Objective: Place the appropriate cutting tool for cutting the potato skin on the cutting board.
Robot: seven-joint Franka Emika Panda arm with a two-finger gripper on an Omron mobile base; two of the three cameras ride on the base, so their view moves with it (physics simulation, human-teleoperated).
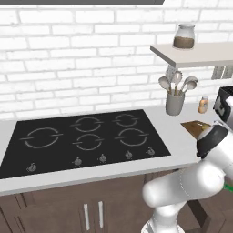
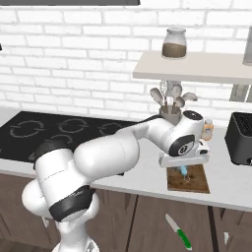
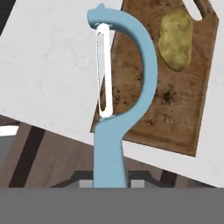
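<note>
My gripper (image 3: 110, 183) is shut on the handle of the cutting tool (image 3: 124, 87), a light-blue peeler with a white blade that points away from the hand. Beneath it lies the dark brown cutting board (image 3: 175, 109), with the yellowish potato (image 3: 175, 40) on its far part. The peeler's head hangs over the board's left edge and the white counter. From the right base view, the gripper (image 2: 184, 167) hovers just above the cutting board (image 2: 194, 183) with the blue peeler (image 2: 184, 171) pointing down. One corner of the cutting board (image 1: 195, 127) shows past the arm.
A black cooktop (image 1: 84, 139) lies to the left. A grey utensil holder (image 2: 171, 112) and a small orange bottle (image 2: 208, 129) stand behind the board, a black toaster (image 2: 241, 138) to its right. A shelf with a jar (image 2: 174, 43) hangs above. A green-handled knife (image 2: 178, 231) lies low before the cabinets.
</note>
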